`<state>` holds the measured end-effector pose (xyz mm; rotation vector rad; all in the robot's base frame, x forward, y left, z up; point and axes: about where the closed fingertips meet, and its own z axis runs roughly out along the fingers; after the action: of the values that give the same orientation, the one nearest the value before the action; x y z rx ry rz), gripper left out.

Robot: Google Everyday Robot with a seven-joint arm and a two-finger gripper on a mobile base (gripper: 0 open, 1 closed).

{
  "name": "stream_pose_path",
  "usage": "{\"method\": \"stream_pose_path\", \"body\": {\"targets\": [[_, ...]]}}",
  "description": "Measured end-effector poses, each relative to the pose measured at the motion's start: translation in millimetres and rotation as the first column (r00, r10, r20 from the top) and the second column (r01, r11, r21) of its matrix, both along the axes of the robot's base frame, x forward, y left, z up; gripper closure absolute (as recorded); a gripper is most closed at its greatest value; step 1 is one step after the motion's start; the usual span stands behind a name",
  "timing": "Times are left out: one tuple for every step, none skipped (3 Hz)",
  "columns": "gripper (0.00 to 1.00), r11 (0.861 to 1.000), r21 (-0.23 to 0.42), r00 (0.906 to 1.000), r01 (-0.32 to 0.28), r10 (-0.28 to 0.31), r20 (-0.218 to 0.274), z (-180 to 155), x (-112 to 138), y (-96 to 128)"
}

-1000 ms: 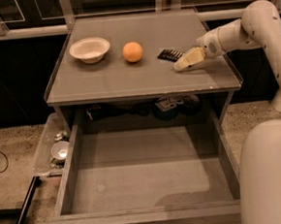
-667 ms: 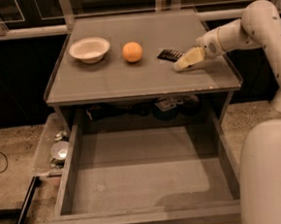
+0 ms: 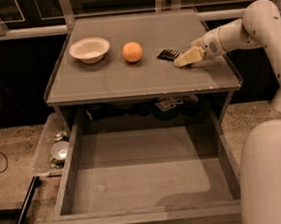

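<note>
The gripper (image 3: pixel 187 58) was seen just beside the dark packet (image 3: pixel 169 54) on the counter (image 3: pixel 128 83). Its state could not be told. Nothing was lifted.

gripper (image 3: pixel 187 58): cream, smooth matt plastic look; seen low over the tabletop's right side, tip just beside the dark packet.
dark packet (image 3: pixel 168 54): just left of the gripper; black, ridged, slight gloss; material cannot be told.
orange (image 3: pixel 132 52): further left of the gripper; matt skin.
bowl (image 3: pixel 90 49): farthest left of the gripper; white, smooth, matt.
tabletop (image 3: pixel 143 82): under the gripper; grey, smooth, faint sheen.
drawer (image 3: pixel 146 181): below the gripper; grey matt board, floor lightly marked.
arm (image 3: pixel 241 28): behind the gripper; white smooth plastic shell, soft sheen.
</note>
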<state>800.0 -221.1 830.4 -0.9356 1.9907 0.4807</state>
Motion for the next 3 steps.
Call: {"method": "stream_pose_path", "body": {"targets": [[0.65,1.0,0.0,1.0,0.0,0.0,0.0,0.0,0.0,0.0],[0.87,1.0,0.0,1.0,0.0,0.0,0.0,0.0,0.0,0.0],[1.0,1.0,0.0,1.0,0.0,0.0,0.0,0.2,0.0,0.1]]}}
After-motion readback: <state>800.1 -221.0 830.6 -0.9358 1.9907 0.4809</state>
